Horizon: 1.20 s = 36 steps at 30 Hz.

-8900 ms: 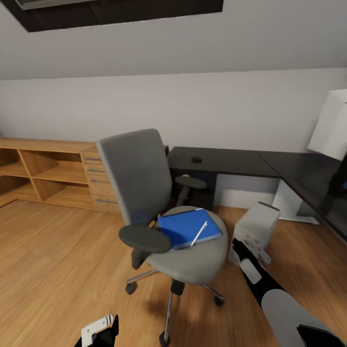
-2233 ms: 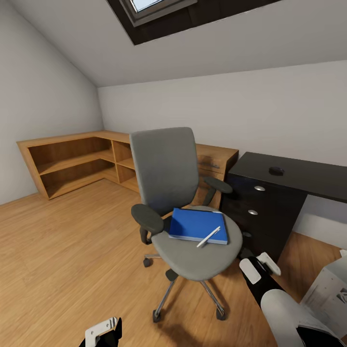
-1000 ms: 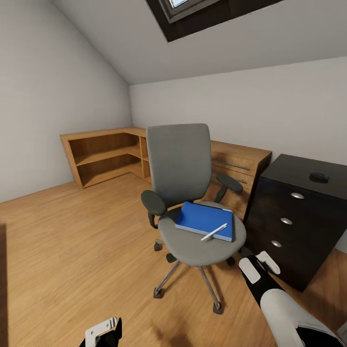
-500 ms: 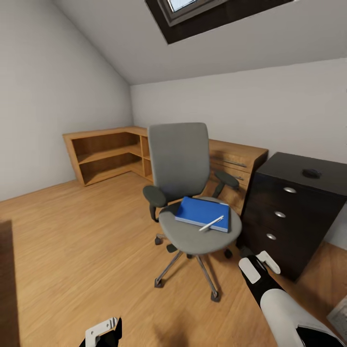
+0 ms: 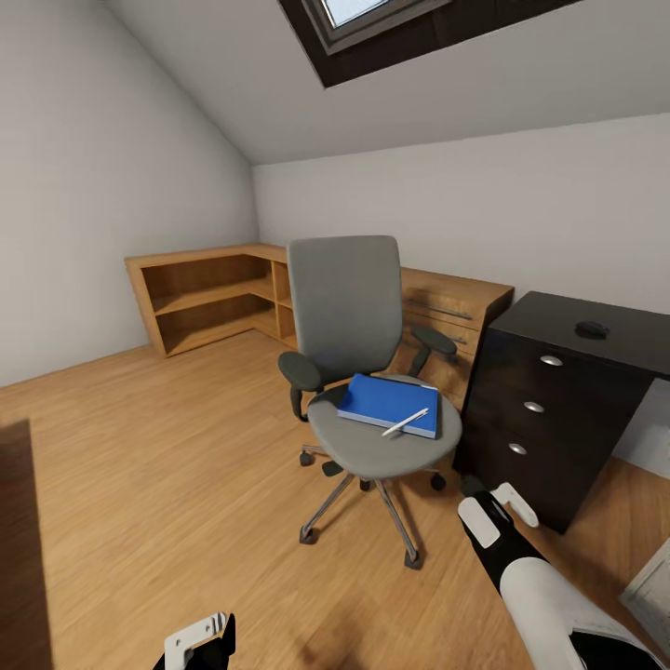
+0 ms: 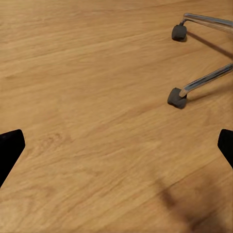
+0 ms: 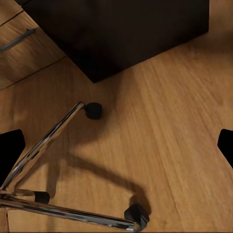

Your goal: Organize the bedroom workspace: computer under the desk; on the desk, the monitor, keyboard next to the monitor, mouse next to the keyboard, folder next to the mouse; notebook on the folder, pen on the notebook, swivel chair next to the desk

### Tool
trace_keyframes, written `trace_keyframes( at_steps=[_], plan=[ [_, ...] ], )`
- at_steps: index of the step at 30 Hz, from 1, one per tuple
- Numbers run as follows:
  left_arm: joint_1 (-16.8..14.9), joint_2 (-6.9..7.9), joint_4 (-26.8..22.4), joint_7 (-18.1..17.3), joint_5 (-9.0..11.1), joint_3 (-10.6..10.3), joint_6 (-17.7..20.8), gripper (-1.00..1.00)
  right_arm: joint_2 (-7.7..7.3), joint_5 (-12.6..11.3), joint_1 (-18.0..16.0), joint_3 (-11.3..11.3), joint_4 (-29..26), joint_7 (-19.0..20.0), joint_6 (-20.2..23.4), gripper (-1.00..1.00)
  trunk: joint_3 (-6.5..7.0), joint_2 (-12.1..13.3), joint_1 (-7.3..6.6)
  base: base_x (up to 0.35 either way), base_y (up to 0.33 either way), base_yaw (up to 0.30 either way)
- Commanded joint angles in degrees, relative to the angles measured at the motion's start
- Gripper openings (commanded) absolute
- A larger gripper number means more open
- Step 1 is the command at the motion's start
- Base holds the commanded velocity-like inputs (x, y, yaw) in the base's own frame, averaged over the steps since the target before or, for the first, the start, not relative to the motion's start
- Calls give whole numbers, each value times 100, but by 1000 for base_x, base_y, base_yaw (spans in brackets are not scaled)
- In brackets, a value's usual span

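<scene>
Our left gripper hangs over bare wooden floor with its two black fingertips spread wide to the edges of the wrist view, nothing between them and nothing touched. Our right gripper is just as wide apart and empty, its fingertips at the frame edges above the floor, near the chrome legs and castors of the swivel chair. From the head view both arms sit low in the frame: the left gripper at the bottom edge, the right one in front of the black drawer unit. The chair stands on the floor just beside the drawer end of the desk, its back toward the wall. On its seat lies the blue folder, with the white pen lying across its near corner. We cannot make out a notebook apart from the folder. The small black mouse rests on the desk top above the drawers. Behind the chair a light wooden shelf unit wraps the corner under the sloped ceiling, where a skylight opens.
</scene>
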Motion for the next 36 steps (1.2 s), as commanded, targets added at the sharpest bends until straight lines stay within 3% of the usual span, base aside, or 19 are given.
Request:
trace_keyframes(
  at_steps=[1, 15, 25, 31, 36],
  plan=[
    [0, 3, -4, 29, 60, -14, -22, 100, 5, -60, -2, 7, -7, -3, -33, 100, -4, -2, -1, -1, 0, 0],
    [0, 3, -4, 30, 60, -14, -17, 100, 34, -66, 28, -13, -408, -12, -25, 100, -4, -2, -1, 0, 0, 0],
    [0, 3, -4, 28, 60, -14, -17, 100, 35, -72, 394, -6, -1070, 0, 11, 100, -4, -2, -1, 0, 0, 0],
    [0, 3, -4, 26, 60, -14, -17, 100, 35, -74, 740, -1, -1493, 323, 23, 100, -4, -2, -1, 0, 0, 0],
    [0, 3, -4, 24, 60, -14, -17, 100, 30, -81, 879, -11, -1571, 1152, 33, 100, -4, -2, -1, 0, 0, 0]
  ],
)
